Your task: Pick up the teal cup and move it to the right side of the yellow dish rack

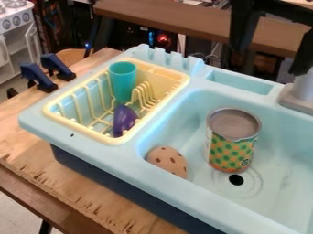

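nearest, a plywood tabletop point(131, 215) with rough, splintery grain supports a toy sink point(183, 187) of smooth, pale blue moulded plastic over a dark base. low in the basin, against its near wall, lies a tan, brown-spotted toy point(167, 161), rounded and probably light; its curved sides may roll or slip under pressure, so a hold low on both flanks should serve best.

just behind the round, dark drain hole point(236, 179) stands the can point(231, 146), upright on the basin floor: a cylinder with a flat grey metal end, a projecting rim and a green-dotted, orange-based label. the wall looks stiff and not fragile, though it may slide on the slick plastic; weight cannot be judged, as the contents are hidden. best taken across its diameter, just below the rim, with even pressure from both sides.

beside the basin, a yellow slatted rack point(115, 139) of thin, slightly flexible plastic bears a glossy purple toy point(125, 120), leaning and tapered, and a teal cup point(123, 81), upright, thin-walled and likely light.

farther back, above the basin and near the grey faucet point(299, 94), hangs the gripper point(269, 61), released, its black fingers wide apart, grasping nothing.
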Motion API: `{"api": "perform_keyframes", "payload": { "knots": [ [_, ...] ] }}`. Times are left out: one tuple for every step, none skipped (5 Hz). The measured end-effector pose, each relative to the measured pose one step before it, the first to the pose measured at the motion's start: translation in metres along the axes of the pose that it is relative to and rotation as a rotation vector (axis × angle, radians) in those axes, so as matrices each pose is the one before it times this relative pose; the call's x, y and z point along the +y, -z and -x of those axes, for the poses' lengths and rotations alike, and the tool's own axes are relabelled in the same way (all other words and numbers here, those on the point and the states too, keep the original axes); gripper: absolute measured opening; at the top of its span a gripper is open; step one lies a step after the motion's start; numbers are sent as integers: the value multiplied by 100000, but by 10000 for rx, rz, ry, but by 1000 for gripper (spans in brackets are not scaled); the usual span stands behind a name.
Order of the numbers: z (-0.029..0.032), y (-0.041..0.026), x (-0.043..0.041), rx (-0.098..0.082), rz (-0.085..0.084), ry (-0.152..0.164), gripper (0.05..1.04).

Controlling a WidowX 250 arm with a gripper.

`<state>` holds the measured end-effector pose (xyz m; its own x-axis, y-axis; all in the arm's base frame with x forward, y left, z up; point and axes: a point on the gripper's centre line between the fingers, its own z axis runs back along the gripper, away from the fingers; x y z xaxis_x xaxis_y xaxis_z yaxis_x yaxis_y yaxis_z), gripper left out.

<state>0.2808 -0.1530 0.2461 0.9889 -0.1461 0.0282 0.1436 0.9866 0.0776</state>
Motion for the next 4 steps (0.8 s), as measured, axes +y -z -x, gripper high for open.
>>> {"api": "perform_keyframes", "payload": {
  "knots": [
    [-87,1156,-113,388,-144,51,1002],
    [-581,740,2597,259,-116,-343,1002],
    [-79,-1077,4036,-406,-18,-843,1002],
    [39,-869,2573,-300,-65,-312,1002]
  ]
}}
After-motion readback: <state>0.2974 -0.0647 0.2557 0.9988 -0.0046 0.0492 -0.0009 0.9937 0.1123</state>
